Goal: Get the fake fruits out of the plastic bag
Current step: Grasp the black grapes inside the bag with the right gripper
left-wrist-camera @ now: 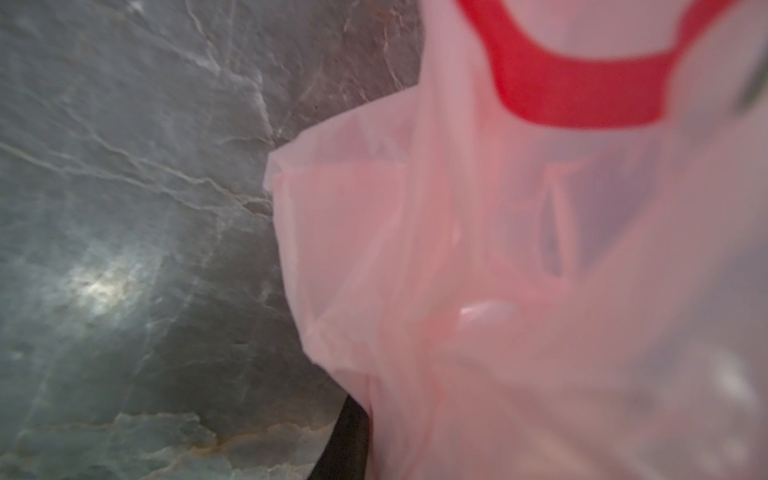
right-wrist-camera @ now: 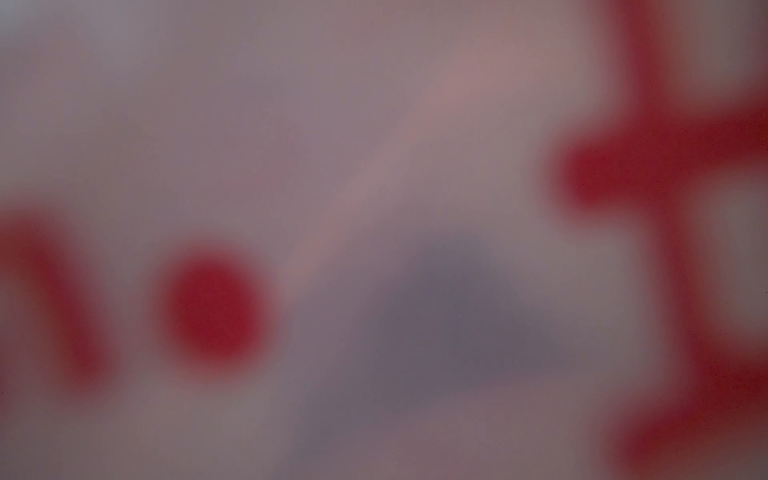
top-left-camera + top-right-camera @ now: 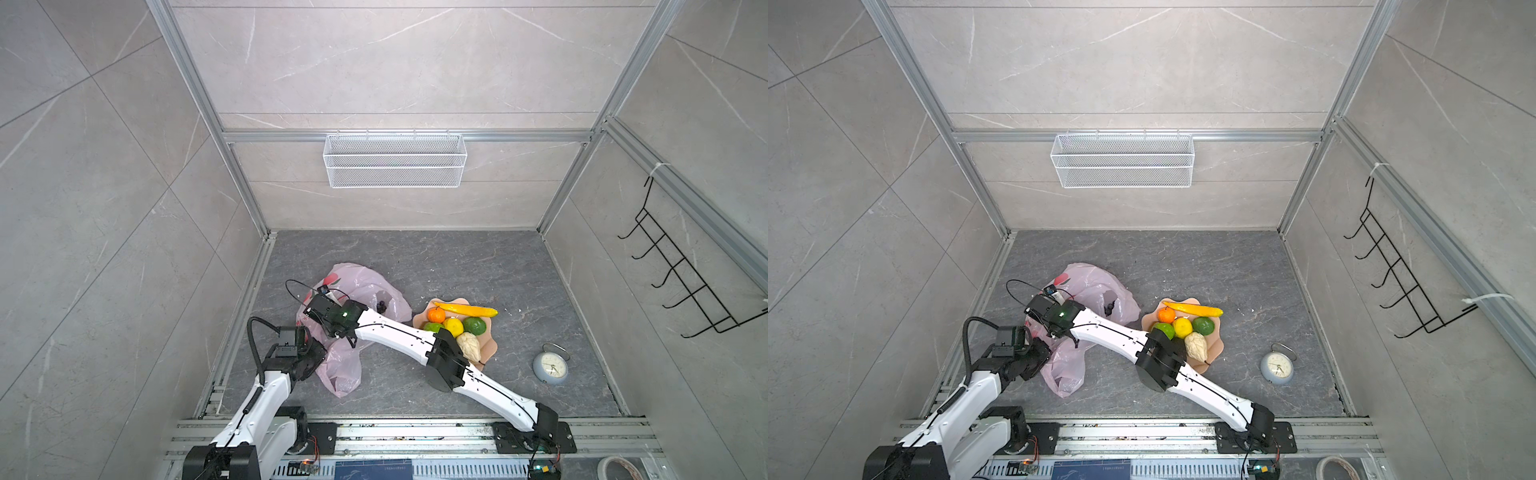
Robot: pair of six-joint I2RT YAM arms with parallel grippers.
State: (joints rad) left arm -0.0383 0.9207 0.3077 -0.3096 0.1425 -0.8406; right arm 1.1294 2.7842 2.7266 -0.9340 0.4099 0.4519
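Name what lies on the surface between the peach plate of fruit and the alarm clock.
Nothing. Both top views show only bare grey marbled surface between the plate and the alarm clock, which stand apart.

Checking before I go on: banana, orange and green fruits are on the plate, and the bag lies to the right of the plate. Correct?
No, one detail is off. The banana, orange and green fruits are on the plate, but the bag lies to the left of the plate; both top views show it.
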